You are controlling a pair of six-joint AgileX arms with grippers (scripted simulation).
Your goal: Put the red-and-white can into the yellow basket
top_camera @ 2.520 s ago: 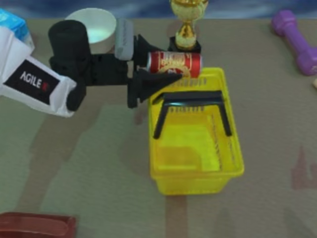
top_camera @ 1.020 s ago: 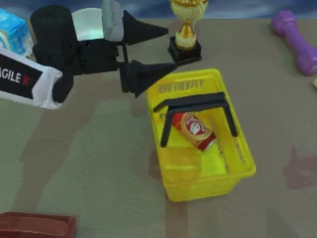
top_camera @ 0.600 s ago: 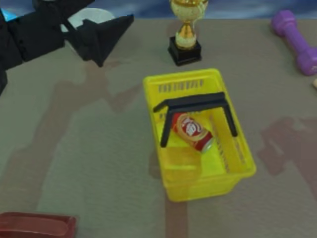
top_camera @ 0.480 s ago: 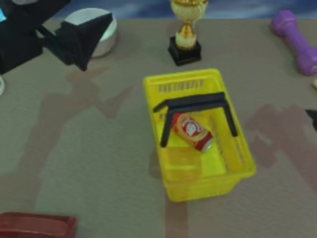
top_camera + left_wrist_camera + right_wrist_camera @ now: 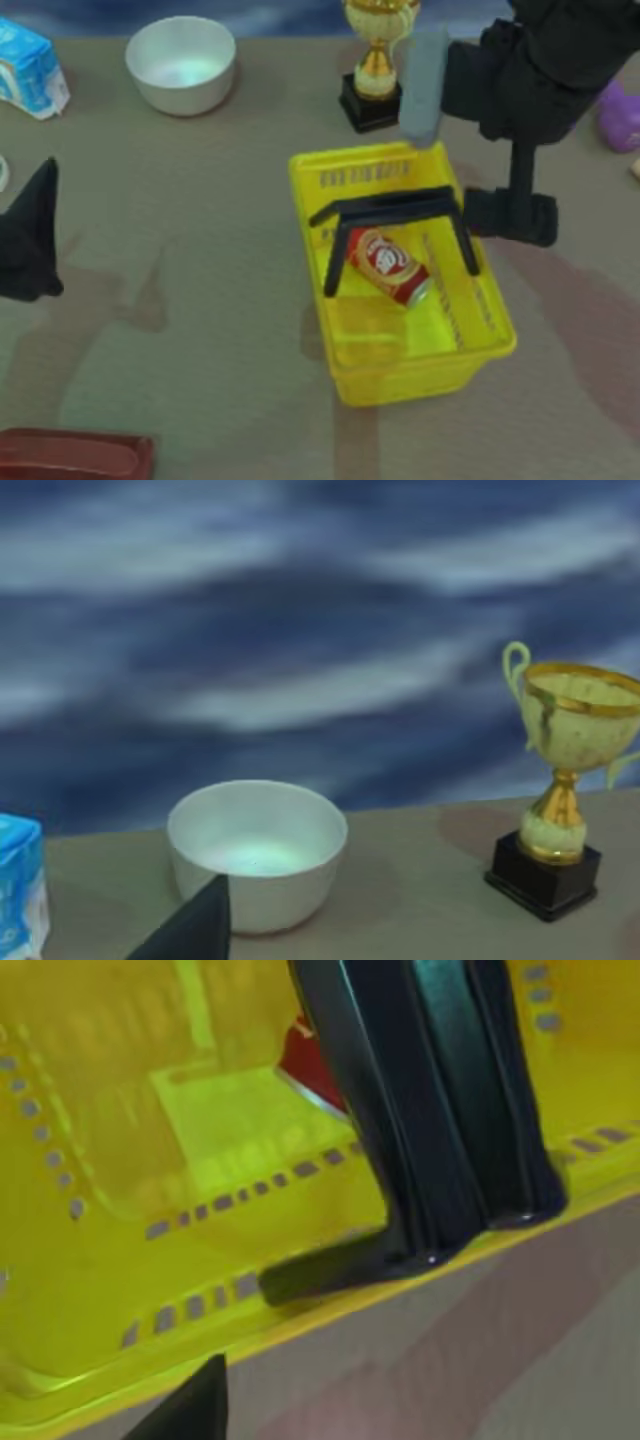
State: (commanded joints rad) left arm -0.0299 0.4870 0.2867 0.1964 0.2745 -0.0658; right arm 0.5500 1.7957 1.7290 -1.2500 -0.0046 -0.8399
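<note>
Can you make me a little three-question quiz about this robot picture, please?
1. True or false: the red-and-white can lies inside the yellow basket.
2. What stands just beyond the basket's far end? A) gold trophy B) white bowl C) purple dumbbell
3. Fill in: the right gripper is beside the basket's black ____.

Key: 1 true; 2 A; 3 handle.

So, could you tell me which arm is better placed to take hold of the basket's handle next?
Right: its gripper hangs beside the black handle of the yellow basket; the left gripper sits far off.
</note>
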